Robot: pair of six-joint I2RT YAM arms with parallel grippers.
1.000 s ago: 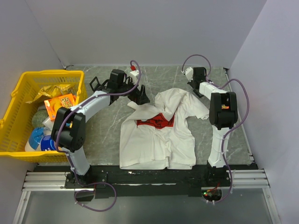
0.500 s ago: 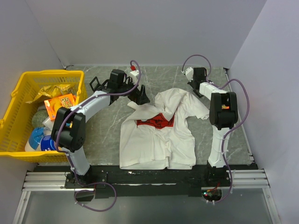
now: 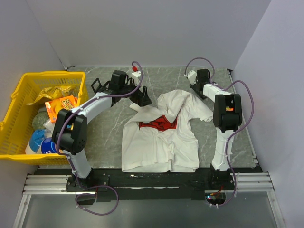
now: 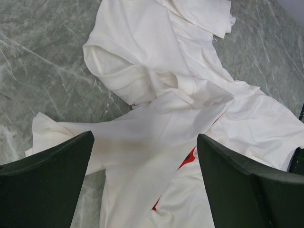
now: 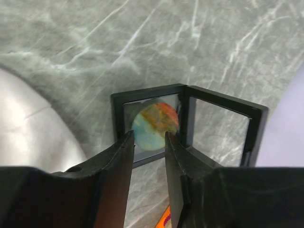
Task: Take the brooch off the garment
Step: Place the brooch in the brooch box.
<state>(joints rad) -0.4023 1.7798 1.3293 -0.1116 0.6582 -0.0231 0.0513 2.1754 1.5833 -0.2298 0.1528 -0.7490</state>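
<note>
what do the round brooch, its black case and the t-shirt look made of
Brooch: looks like glossy enamel or printed metal, a smooth disc mottled orange and teal; can't tell which.
Case: likely rigid black plastic frames with clear panes; the marbled table shows through.
T-shirt: soft matte white knit fabric, folding and creasing.

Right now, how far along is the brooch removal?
Done: the brooch lies in the open black case on the table, off the T-shirt. In hand: the right gripper hangs right over it, jaws slightly apart, gripping nothing; the left gripper is open above the T-shirt, empty. Left: probably just pulling the right arm clear.
</note>
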